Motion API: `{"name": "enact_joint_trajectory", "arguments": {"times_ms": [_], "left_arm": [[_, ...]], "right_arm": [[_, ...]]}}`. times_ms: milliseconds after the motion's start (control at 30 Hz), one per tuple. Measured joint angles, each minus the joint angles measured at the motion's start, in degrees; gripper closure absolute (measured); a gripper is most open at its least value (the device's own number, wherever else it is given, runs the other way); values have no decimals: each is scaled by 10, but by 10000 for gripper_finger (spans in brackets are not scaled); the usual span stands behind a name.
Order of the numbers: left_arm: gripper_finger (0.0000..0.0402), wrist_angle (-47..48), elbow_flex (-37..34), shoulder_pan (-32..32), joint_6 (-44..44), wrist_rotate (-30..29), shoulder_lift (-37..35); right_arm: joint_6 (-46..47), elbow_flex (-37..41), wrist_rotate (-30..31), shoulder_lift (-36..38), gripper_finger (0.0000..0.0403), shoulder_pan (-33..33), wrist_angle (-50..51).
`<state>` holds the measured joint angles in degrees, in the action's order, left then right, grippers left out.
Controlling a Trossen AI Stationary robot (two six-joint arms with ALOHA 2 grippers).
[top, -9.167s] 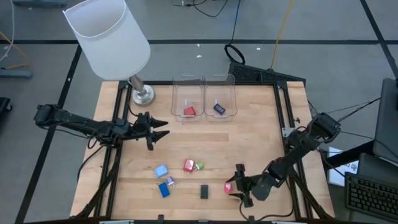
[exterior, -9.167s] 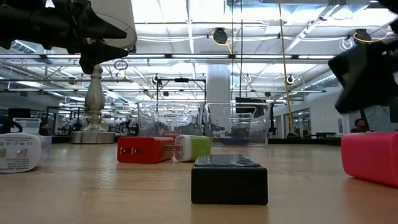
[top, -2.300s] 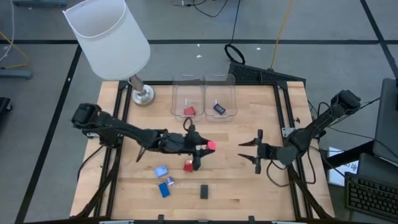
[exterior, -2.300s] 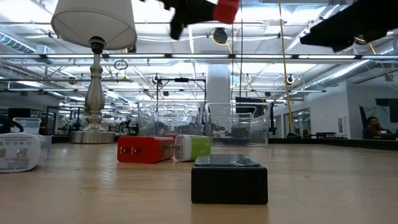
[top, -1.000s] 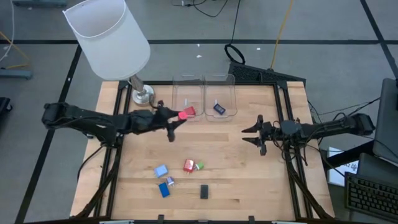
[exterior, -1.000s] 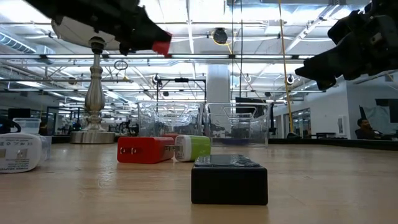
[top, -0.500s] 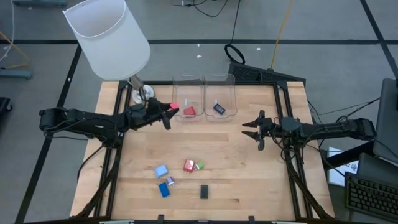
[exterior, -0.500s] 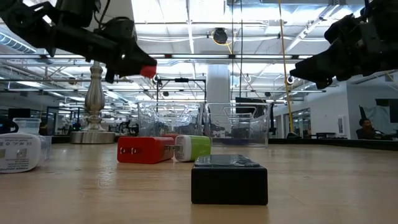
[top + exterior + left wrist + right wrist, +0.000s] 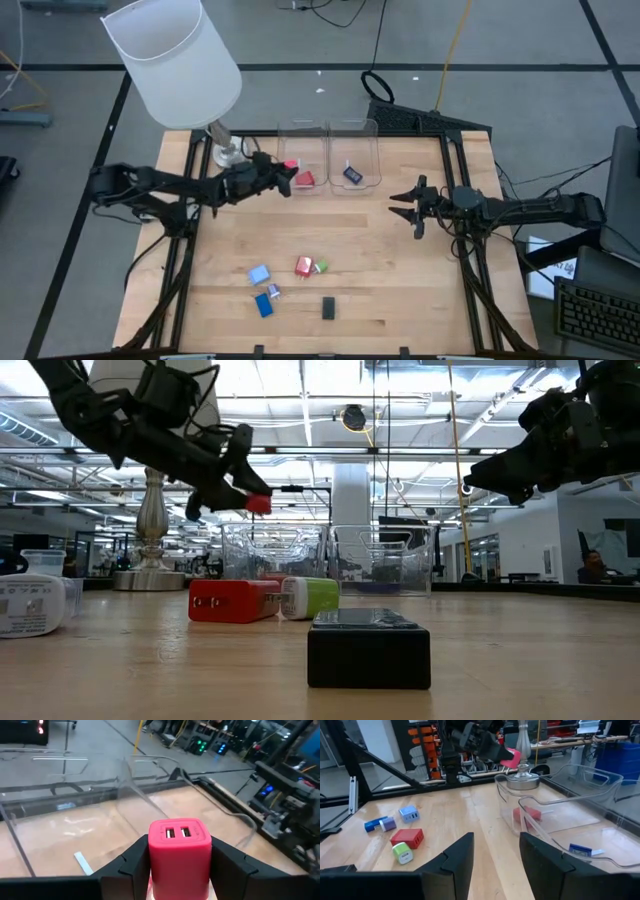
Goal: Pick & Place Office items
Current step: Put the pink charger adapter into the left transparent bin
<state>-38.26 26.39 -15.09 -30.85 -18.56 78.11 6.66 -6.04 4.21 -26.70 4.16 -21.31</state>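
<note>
1. Left gripper [image 9: 287, 176] grasps a pink-red, block-shaped USB charger with two ports [image 9: 180, 851], one finger on each side; the port face points up.
2. The charger's long axis stands roughly upright, across the fingers, which point toward the left clear plastic bin [image 9: 302, 160].
3. Key relation: the bin lies straight ahead of and below the fingertips. In the high view the charger sits at the bin's near-left rim; the low view shows it above the bin's wall height. Whether it is fully over the opening, I cannot tell.
4. A red piece [image 9: 304, 179] already lies in that bin; a dark blue piece [image 9: 352, 174] lies in the right clear bin [image 9: 355, 158].
5. Right gripper [image 9: 412, 208] hangs empty with fingers parted, well apart from both bins and pointing toward them; the left arm is the nearer one.
6. On the table, well behind the left fingers: red block [image 9: 303, 266], green piece [image 9: 321, 267], light blue piece [image 9: 259, 274], dark blue piece [image 9: 264, 305], black block [image 9: 328, 308].
7. Judgement: next is a short push forward, then release into the bin.
</note>
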Motion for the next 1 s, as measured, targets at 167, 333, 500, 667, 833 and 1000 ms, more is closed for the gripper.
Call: {"name": "enact_joint_trajectory", "arguments": {"times_ms": [167,333,500,667,833,1000], "left_arm": [[250,5,12,-8,-15,-1,26],[236,34,12,-7,-23,-23,29],[233,76,12,-7,-45,-51,29],[251,88,12,-2,-49,-52,29],[235,92,12,4,-49,-58,29],[222,108,13,4,-46,-69,29]], "right_arm": [[0,0,0,0,256,0,4],[0,0,0,0,257,0,6],[1,0,0,0,258,0,7],[0,0,0,0,259,0,6],[1,0,0,0,259,0,6],[1,0,0,0,261,0,7]]}}
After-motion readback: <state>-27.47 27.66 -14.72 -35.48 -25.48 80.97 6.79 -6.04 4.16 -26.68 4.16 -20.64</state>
